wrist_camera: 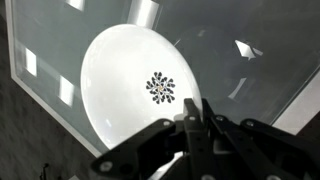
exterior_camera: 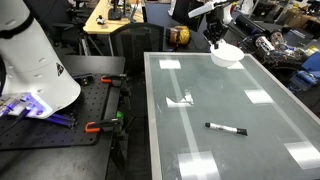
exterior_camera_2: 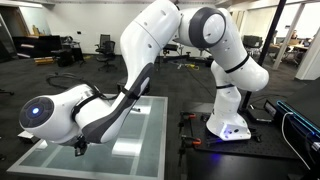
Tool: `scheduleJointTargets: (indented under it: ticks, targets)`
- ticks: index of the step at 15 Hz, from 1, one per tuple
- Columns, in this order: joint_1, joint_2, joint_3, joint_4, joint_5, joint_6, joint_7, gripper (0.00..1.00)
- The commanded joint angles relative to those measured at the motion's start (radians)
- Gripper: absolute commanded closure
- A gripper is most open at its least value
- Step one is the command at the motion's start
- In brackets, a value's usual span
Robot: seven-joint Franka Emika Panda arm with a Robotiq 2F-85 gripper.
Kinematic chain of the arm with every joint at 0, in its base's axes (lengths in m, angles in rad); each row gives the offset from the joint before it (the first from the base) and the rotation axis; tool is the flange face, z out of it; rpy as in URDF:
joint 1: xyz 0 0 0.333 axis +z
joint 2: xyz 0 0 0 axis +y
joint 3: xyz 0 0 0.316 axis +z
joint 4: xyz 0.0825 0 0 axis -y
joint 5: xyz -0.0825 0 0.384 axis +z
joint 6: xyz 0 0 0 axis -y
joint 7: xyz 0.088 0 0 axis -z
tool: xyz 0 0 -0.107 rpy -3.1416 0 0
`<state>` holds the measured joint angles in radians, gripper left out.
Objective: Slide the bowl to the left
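One arm: a white Franka reaches from its base beside the glass counter (exterior_camera: 200, 100) out to the counter's far end, seen in both exterior views.
Light reflection: a small white reflection shows near mid-counter, well apart from the work.
Marker: a black marker pen (exterior_camera: 226, 129) rests on the glass nearer the camera, also well apart.
Bowl: the bowl (exterior_camera: 227, 55), plain white and shallow, is held above the far end of the counter; the wrist view shows the bowl (wrist_camera: 140, 95) filling the frame, with a small dark patterned reflection at its centre.
Gripper: the gripper (exterior_camera: 215, 38) hangs directly over the bowl; in the wrist view the fingers (wrist_camera: 190, 125) appear drawn close together on the near rim, grasping it.
Step in hand: likely the carry, grasp already made.
Next move: probably setting the bowl down and releasing it.
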<state>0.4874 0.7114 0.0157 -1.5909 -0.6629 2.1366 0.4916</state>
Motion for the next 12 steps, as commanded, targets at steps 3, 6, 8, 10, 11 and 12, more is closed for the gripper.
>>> scheduleJointTargets:
  ticks: [3,6,8,10,11,12]
  targets:
    - [0.013,0.027,0.005,0.055,0.004,-0.045,-0.024,0.98]
    - [0.017,0.042,0.006,0.069,0.007,-0.047,-0.026,0.98]
    - [0.021,0.051,0.005,0.081,0.009,-0.048,-0.026,0.98]
    - [0.024,0.060,0.006,0.093,0.012,-0.050,-0.029,0.98]
    - [0.025,0.065,0.005,0.099,0.013,-0.050,-0.030,0.98]
    - [0.027,0.070,0.006,0.104,0.015,-0.052,-0.031,0.98]
